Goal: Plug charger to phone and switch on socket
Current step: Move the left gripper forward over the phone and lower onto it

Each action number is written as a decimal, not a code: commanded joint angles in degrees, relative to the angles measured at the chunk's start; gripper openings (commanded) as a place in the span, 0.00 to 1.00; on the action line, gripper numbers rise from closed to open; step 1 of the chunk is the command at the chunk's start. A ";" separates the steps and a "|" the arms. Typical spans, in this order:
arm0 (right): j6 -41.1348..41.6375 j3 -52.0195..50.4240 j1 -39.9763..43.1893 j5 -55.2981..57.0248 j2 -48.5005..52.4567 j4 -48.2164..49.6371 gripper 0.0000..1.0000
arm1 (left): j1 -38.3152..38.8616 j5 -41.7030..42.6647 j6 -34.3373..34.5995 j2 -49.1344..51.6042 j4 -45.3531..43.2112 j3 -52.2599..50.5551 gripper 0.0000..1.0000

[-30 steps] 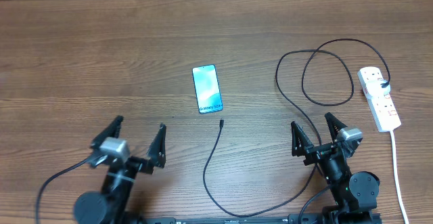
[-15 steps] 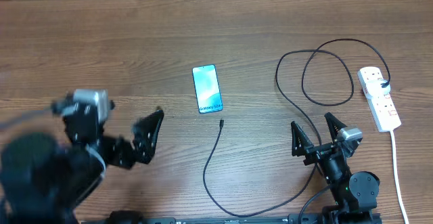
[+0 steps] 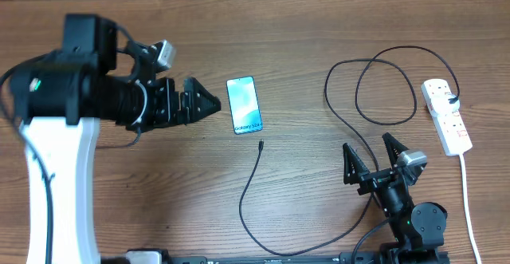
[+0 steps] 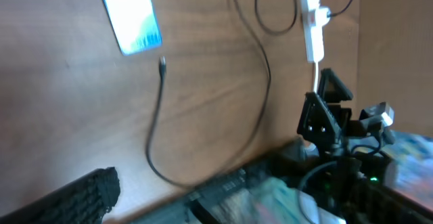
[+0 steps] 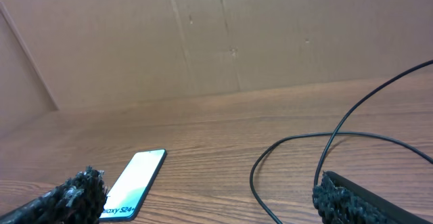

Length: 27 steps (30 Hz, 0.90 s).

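Note:
The phone [image 3: 245, 104] lies face up mid-table, screen blue-teal; it also shows in the left wrist view [image 4: 132, 14] and the right wrist view [image 5: 132, 180]. The charger cable [image 3: 253, 176] is thin and black. Its small tip [image 3: 260, 145] lies free just below the phone, and its black plug [image 3: 453, 99] sits in the white power strip [image 3: 446, 116] at the right. My left gripper [image 3: 198, 103] is raised, just left of the phone, open and empty. My right gripper [image 3: 373, 159] is open and empty, low at the front right.
The cable makes loops [image 3: 382, 88] between the phone and the power strip. The strip's thick white lead [image 3: 470, 208] runs toward the front edge. A cardboard wall [image 5: 223, 34] stands behind the table.
My left arm has lifted from the front left and swung up and right, so its gripper is now beside the phone. The right arm, phone and cable have not moved.

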<state>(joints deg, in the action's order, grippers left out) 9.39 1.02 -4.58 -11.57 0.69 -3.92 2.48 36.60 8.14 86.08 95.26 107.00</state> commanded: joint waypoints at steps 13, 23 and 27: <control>0.24 -0.57 -0.28 0.57 -0.52 0.31 1.00 | 4.70 3.39 4.42 15.93 -2.58 1.11 0.04; 0.24 -0.57 -0.28 0.57 -0.52 0.31 1.00 | 13.42 -14.67 12.61 23.52 -9.25 1.11 0.04; 0.24 -0.57 -0.28 0.57 -0.52 0.28 1.00 | 16.59 -18.97 13.38 27.17 -11.21 1.11 0.04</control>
<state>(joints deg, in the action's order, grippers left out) 9.39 1.02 -4.60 -11.57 0.69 -3.92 17.06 24.27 19.18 110.50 84.97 107.02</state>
